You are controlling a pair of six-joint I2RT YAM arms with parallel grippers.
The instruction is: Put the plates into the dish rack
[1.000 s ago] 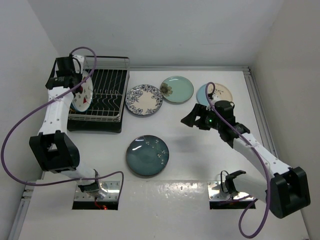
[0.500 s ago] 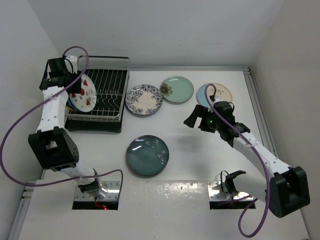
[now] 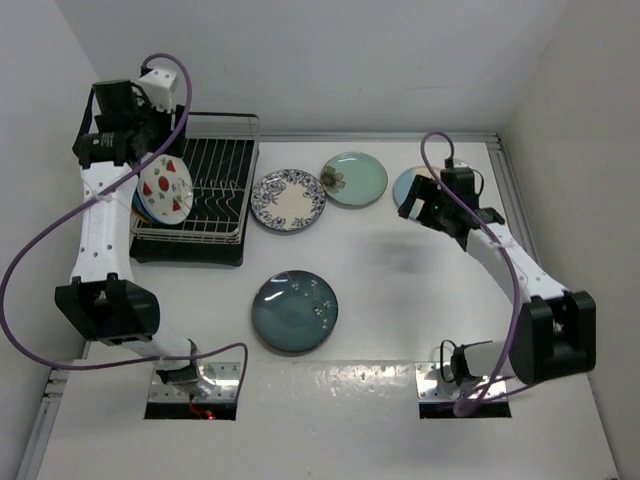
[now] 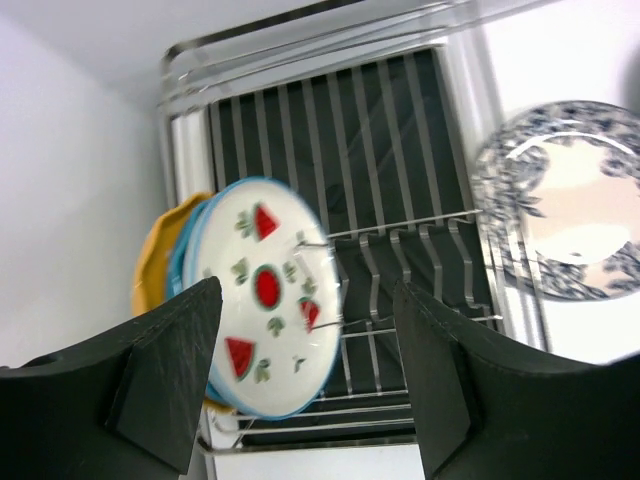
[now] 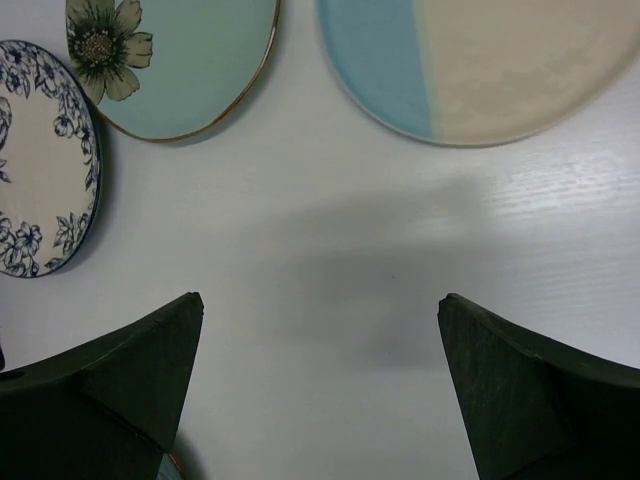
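Left pincer (image 4: 305, 295): jaws well apart, nothing between them; black blocky fingers (image 4: 160, 380); poised above the rack's left end
Right pincer (image 5: 318, 300): jaws spread wide, nothing held; over bare table, blue-and-cream plate at its 1 o'clock
Dish rack (image 4: 400, 150): rectangular silver wire with upright tines over a black ribbed tray; at 10 o'clock on the table in the top view
In the rack: three plates on edge, leaning, at the left end; glossy white watermelon plate (image 4: 265, 350) in front; bright blue plate (image 4: 183, 275) behind it; yellow plate (image 4: 150, 270) rearmost
On the table (image 3: 400, 300): white, faintly grained; four round plates lying flat
Blue-floral plate (image 5: 40, 160): at 3 o'clock of the rack
Mint green plate (image 5: 190, 60): flower print, thin gold rim; at 2 o'clock of the floral one, just beside it
Blue-and-cream plate (image 5: 480, 60): at 3 o'clock of the mint one
Dark teal plate (image 3: 294, 311): at 6 o'clock of the floral one, well apart
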